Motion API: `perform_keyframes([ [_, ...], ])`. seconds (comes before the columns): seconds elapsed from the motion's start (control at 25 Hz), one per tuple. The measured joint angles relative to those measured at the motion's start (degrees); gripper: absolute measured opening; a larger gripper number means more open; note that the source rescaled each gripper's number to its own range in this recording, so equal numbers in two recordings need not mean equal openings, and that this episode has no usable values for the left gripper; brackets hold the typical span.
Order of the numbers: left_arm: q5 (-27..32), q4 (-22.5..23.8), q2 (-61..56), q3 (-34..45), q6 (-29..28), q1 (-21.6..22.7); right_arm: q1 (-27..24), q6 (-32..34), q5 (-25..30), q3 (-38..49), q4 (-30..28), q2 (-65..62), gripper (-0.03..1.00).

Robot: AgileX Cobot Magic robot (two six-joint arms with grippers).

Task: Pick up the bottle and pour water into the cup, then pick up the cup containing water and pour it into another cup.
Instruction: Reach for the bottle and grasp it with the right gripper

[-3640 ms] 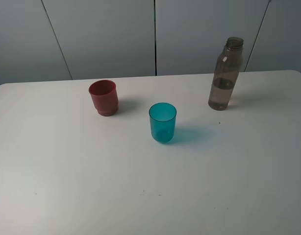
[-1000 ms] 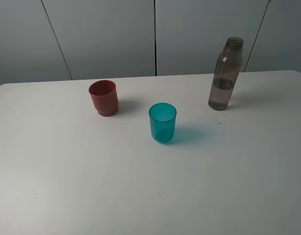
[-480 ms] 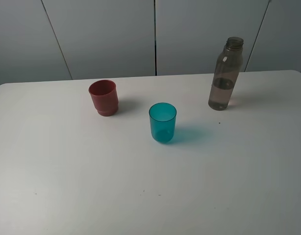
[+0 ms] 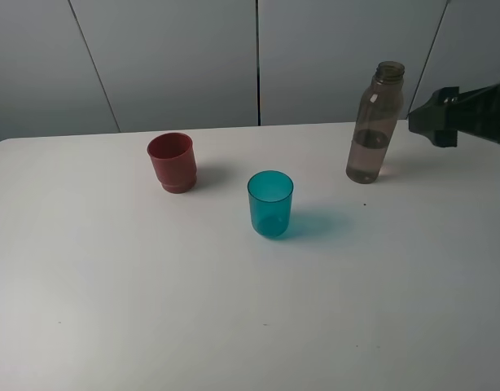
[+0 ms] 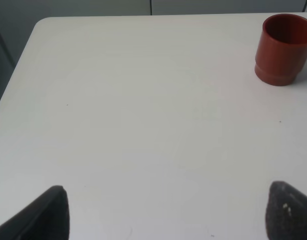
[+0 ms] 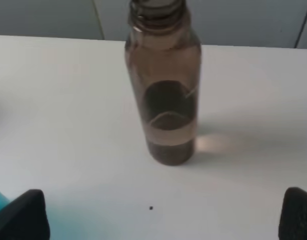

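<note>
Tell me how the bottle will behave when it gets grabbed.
The bottle is tall and slim, so a sideways nudge would probably tip it. Uncapped and seemingly partly filled, it likely spills if tilted. Its smooth plastic may slip.

Just right of the bottle (image 4: pixel 372 130), the right gripper (image 4: pixel 431 119) runs off the picture's edge; the right wrist view crops the bottle's mouth.

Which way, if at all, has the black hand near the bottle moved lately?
Yes. The right hand has come in from the view's right edge toward the bottle, which has not shifted. They are apart.
</note>
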Motion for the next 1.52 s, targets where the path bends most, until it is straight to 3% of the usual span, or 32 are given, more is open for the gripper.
perform_keyframes([
  [0.12,0.0,0.0,0.0,0.0,0.0,0.0,0.6,0.0,-10.9,3.4,0.1,5.3,0.99],
  [0.56,0.0,0.0,0.0,0.0,0.0,0.0,0.7,1.7,-26.5,4.4,-0.2,27.0,0.99],
  [0.92,0.0,0.0,0.0,0.0,0.0,0.0,0.7,4.3,-48.5,4.3,-5.5,38.7,0.99],
  [1.2,0.0,0.0,0.0,0.0,-0.1,0.0,0.7,4.5,-57.5,4.2,-1.0,45.5,0.99],
  [1.52,0.0,0.0,0.0,0.0,-0.1,0.0,0.7,4.5,-58.7,-1.1,-0.1,48.9,0.99],
])
